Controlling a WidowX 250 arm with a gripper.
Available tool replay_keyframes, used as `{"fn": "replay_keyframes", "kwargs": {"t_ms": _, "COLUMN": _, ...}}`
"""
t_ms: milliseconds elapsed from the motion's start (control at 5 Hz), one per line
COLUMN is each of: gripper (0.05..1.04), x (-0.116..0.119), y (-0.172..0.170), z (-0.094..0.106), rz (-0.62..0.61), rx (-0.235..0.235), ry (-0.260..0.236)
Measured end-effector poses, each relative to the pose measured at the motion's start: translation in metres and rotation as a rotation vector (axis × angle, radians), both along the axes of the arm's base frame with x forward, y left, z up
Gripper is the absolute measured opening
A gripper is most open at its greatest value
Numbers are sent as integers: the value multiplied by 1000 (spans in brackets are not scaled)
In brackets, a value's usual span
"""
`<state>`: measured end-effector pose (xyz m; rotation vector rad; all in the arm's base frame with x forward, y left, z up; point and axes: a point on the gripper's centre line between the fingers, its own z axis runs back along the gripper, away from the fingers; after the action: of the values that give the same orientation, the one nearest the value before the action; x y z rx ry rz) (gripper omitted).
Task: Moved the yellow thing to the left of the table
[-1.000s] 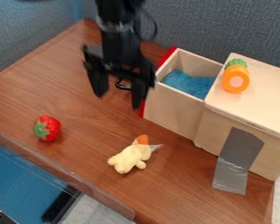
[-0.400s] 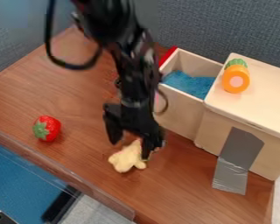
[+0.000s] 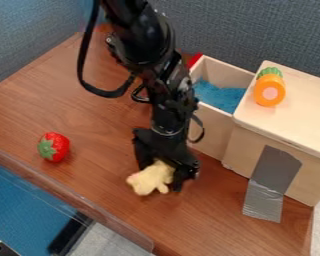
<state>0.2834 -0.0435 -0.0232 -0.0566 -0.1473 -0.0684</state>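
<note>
"How do the jaws stand to the yellow toy (image 3: 149, 180)?"
"Right at it, its upper end tucked among them. Whether they're clenched or released, I can't tell."
"And its long axis?"
"Slants from lower left up toward them. Going left should bring it nearer the strawberry (image 3: 57, 141)."
"Around it?"
"The wooden table (image 3: 216, 215), an open drawer (image 3: 216, 122) to the upper right, a blue-grey partition (image 3: 246, 30) behind."

Showing pale beige on the box (image 3: 263, 141), orange, pink and green on the toy carrot (image 3: 269, 90) atop it. Showing pale yellow on the plush toy (image 3: 150, 180) near the box, red and green on the strawberry (image 3: 54, 146) farther from it, brown wood grain on the table (image 3: 69, 100).
</note>
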Motion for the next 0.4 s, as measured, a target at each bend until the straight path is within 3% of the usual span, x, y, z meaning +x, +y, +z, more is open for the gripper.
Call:
{"fn": "replay_keyframes", "kwargs": {"t_ms": 200, "gripper": 677, "x": -11, "y": 12, "z": 6, "rz": -13, "rx": 8, "ry": 38}}
{"fn": "replay_keyframes", "kwargs": {"t_ms": 400, "gripper": 460, "x": -3, "y": 48, "z": 44, "rz": 53, "rx": 11, "ry": -43}}
